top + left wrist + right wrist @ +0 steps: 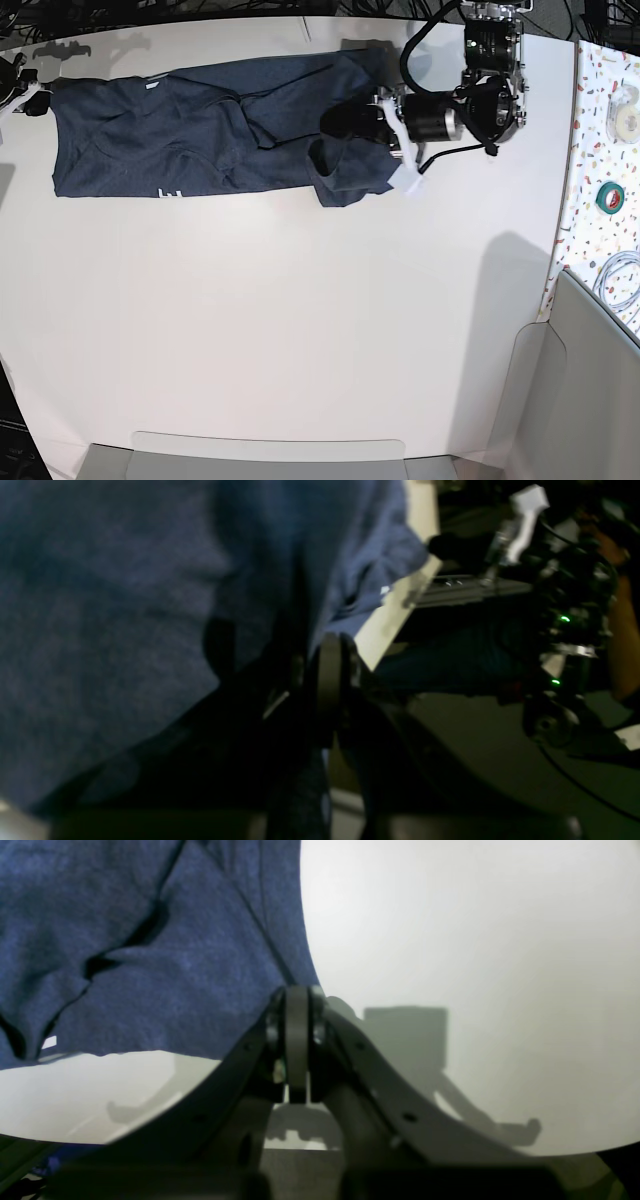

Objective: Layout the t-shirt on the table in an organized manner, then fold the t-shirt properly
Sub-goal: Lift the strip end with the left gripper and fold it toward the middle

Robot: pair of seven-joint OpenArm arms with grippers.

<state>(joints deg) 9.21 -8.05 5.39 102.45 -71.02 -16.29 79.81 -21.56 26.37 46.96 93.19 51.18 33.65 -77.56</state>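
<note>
The left fingers (pixel 352 122) are pinching shut on the t-shirt (pixel 200 135) at its bunched end, and the right fingers (pixel 297 996) are clamping tight on the opposite edge, at the far side of the counter (pixel 300 330). The white counter is lying wide and bare in front of the shirt, with a speckled strip (pixel 600 150) running along one edge, carrying a green tape roll (pixel 611 194) and a coiled cable (pixel 620 285). The left arm is reaching high across the counter, wrist turned sideways. The shirt is stretching between both fingers, wrinkled and partly folded over itself.
</note>
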